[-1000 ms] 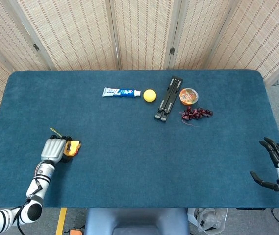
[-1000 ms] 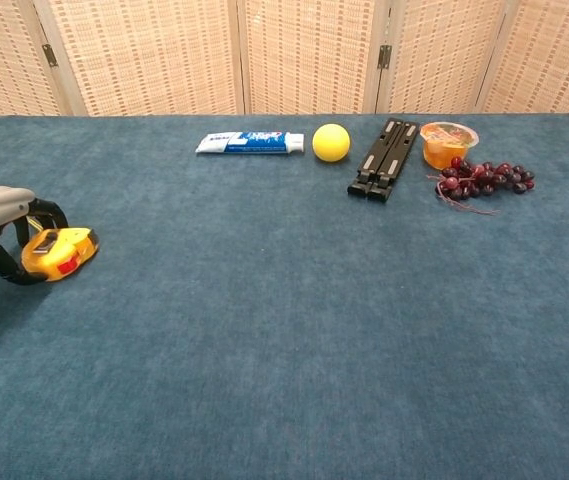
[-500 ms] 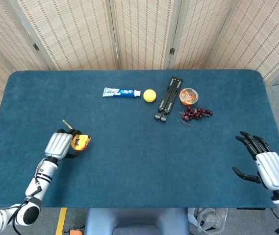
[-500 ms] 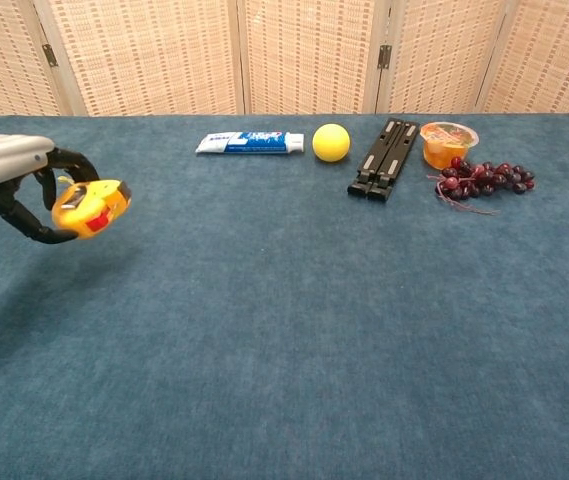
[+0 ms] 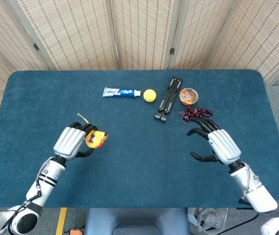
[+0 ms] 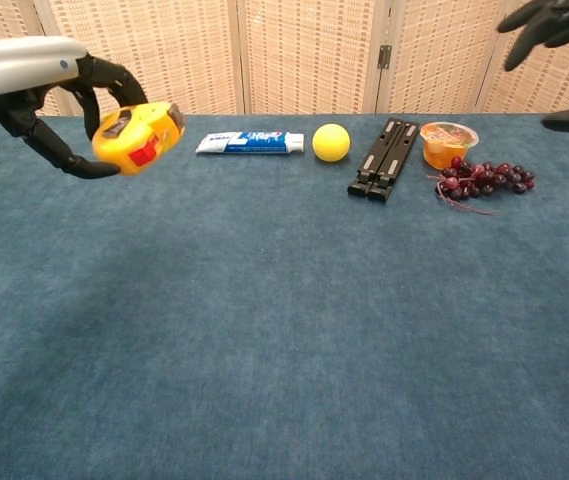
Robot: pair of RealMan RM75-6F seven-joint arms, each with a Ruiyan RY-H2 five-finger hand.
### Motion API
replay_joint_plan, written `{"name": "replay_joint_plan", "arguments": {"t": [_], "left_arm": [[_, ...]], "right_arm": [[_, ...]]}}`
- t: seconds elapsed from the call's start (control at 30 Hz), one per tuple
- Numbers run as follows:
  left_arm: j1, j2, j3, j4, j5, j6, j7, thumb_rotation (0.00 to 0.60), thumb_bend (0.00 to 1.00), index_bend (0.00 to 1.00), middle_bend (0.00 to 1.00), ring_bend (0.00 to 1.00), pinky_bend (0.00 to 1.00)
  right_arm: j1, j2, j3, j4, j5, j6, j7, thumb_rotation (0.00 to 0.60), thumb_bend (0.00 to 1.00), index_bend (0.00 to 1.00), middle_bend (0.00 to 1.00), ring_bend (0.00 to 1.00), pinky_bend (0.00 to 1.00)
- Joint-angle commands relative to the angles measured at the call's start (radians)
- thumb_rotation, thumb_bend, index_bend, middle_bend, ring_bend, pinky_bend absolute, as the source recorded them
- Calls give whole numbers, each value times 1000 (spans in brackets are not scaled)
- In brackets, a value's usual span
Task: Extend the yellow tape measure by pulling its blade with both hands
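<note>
My left hand [image 5: 73,142] [image 6: 39,95] grips the yellow tape measure [image 5: 95,138] [image 6: 138,136] and holds it in the air over the left part of the blue table [image 5: 139,161]. A short yellow strap sticks up behind the case. No blade shows drawn out. My right hand [image 5: 217,143] [image 6: 554,40] hovers over the right middle of the table with fingers spread, holding nothing, well apart from the tape measure.
Along the far side lie a toothpaste tube [image 5: 121,92], a yellow ball [image 5: 149,95], a folded black stand [image 5: 168,98], a cup of fruit [image 5: 189,96] and a bunch of dark grapes [image 5: 196,113], just beyond my right hand.
My left hand lifted the tape measure off the table and carried it up and toward the centre. My right hand swung in from the right edge toward the middle, fingers still spread.
</note>
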Motion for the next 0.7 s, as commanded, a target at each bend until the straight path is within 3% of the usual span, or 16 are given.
{"name": "replay_joint_plan", "arguments": {"t": [0.03, 0.37, 0.7], "left_arm": [[-24, 10, -13, -48, -16, 11, 44, 600, 319, 493, 471, 460, 278], [-97, -22, -44, -119, -114, 42, 162, 600, 319, 490, 471, 460, 277], [-148, -74, -59, -135, -189, 68, 198, 600, 319, 487, 471, 460, 277]], "right_arm": [[70, -44, 41, -23, 62, -72, -23, 600, 287, 363, 143, 121, 93], [224, -109, 130, -50, 261, -195, -101, 600, 288, 386, 152, 117, 93], [336, -150, 163, -40, 426, -263, -178, 600, 288, 405, 162, 116, 93]]}}
